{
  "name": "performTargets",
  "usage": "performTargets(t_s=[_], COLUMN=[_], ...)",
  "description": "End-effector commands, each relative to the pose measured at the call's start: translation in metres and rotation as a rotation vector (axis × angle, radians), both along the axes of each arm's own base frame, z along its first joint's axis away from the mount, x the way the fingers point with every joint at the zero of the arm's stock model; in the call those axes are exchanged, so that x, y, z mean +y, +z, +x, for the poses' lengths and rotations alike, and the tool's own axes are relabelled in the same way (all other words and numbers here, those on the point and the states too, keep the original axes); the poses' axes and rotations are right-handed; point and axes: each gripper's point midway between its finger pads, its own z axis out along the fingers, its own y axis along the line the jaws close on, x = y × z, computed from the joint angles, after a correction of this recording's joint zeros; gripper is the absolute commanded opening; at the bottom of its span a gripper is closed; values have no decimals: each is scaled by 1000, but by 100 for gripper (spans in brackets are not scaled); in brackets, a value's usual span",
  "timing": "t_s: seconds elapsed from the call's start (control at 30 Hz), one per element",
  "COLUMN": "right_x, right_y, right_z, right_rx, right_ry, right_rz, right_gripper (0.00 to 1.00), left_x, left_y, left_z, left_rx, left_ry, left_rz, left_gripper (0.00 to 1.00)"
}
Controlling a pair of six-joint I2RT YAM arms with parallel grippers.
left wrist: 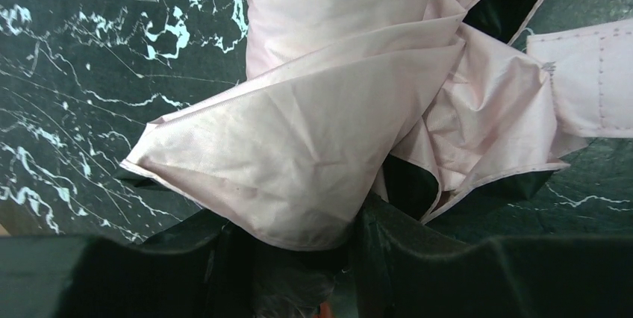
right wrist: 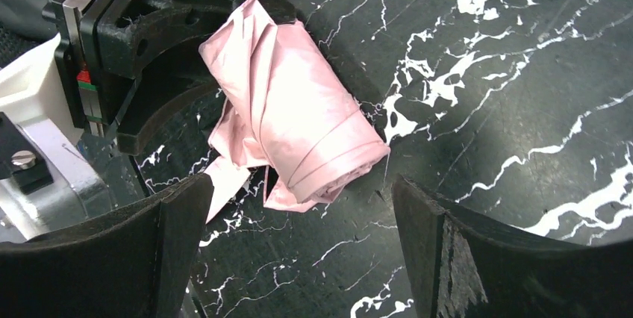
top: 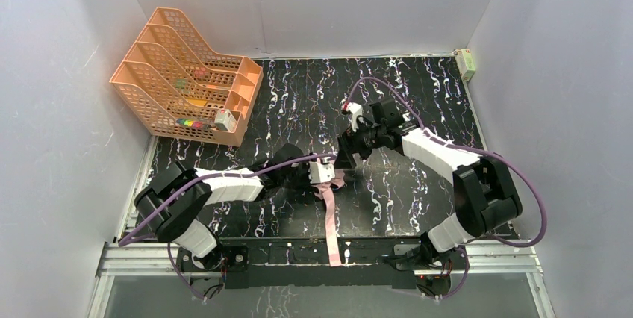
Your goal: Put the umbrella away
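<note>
Mid-counter (right wrist: 493, 154), the umbrella (right wrist: 298, 116) lies loosely rolled, its fabric pinched in the left gripper (left wrist: 298, 266). The right gripper (right wrist: 298, 236) hangs wide open above it. It looks light, soft and slippery, so best grasped around the tight roll.

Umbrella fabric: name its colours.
Pale pink on one side, black on the other; the umbrella shows best in left wrist view.

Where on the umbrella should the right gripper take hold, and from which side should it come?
Take the free rolled end of the umbrella, sticking out of the left gripper that holds the other part. The open right gripper probably best comes across the roll, fingers on either side: there the fabric is wound tight and narrow.
</note>
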Motion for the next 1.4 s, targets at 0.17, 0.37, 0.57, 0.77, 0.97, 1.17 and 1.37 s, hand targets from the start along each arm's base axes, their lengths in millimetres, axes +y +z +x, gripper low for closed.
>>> performTargets(t_s=[0.17,0.37,0.57,0.77,0.97,1.17,1.37], right_x=[25,40,46,40,36,27,20], right_y=[10,-7,-25,-48,-68,-82,-85], right_z=[22,14,1,-2,-1,1,3], right_rx=[-147,-127,-58,-5,19,-2,-30], right_ry=[177,286,358,365,352,337,310], right_rz=[30,-17,-30,-116,-197,-297,-330], right_gripper=[98,99,99,98,83,51,22], left_x=[7,6,6,6,5,2,-5], left_y=[-11,-13,-16,-16,-16,-8,18], left_z=[-10,-15,-20,-24,-26,-22,-20], left_rx=[-69,-81,-87,-88,-79,-83,-96], left_ry=[-121,-162,-211,-230,-235,-200,-157], left_rz=[57,65,82,87,80,49,-44], left_gripper=[0,0,0,0,0,0,23])
